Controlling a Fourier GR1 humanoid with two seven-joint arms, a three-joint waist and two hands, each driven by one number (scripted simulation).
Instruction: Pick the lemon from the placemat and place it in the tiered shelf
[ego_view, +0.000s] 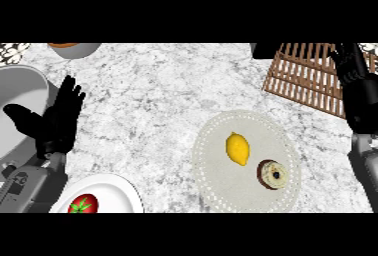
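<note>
Left hand (57, 117) rests open at counter's left edge, fingers straight, up, holding nothing. Right hand (354, 70) raised over shelf (306, 75) at far right corner; fingers unclear. Lemon (237, 148) lies mid-placemat (221, 190), just beside donut (272, 174).

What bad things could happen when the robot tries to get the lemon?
The doughnut lies right beside the lemon on the placemat, so the fingers might bump it. The lemon is rounded and could roll away. The right hand hangs over the slatted tiered shelf, so its arm could knock it on the way.
</note>
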